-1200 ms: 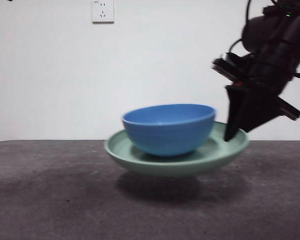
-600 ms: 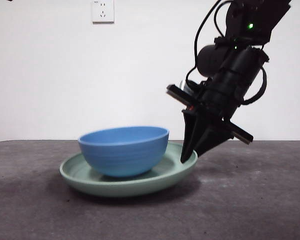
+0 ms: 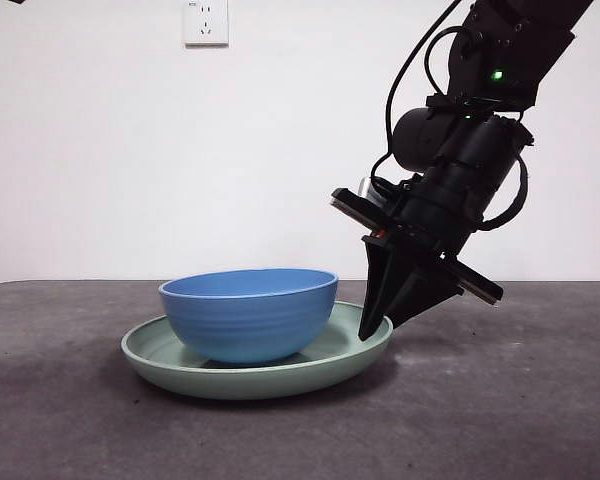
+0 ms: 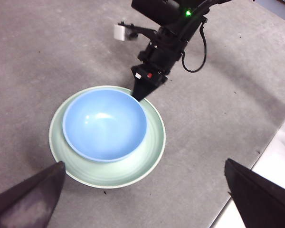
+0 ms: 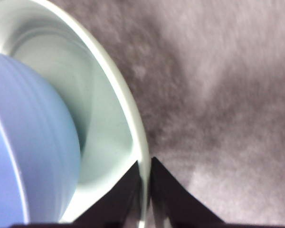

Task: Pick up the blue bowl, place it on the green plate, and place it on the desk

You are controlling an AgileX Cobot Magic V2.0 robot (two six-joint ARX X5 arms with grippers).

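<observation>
The blue bowl [image 3: 248, 315] sits inside the green plate [image 3: 260, 378], and the plate rests on the desk [image 3: 500, 420]. My right gripper [image 3: 375, 325] comes down from the upper right and is shut on the plate's right rim. In the right wrist view its jaws [image 5: 144, 175] pinch the thin pale rim [image 5: 118, 95], with the bowl's wall [image 5: 28, 142] beside them. From high above, the left wrist view shows the bowl [image 4: 104, 124] in the plate [image 4: 154, 142] and the right gripper [image 4: 137, 95] at the rim. My left gripper [image 4: 144, 163] hangs open, holding nothing.
A white wall with a socket [image 3: 205, 22] stands behind the desk. The desk's edge and a pale floor strip [image 4: 280, 156] run along one side in the left wrist view. Bare desk lies around the plate.
The plate with the bowl in it has come down and moved left, from hanging above the desk to lying on it. The right gripper moved with it, still shut on the rim.
</observation>
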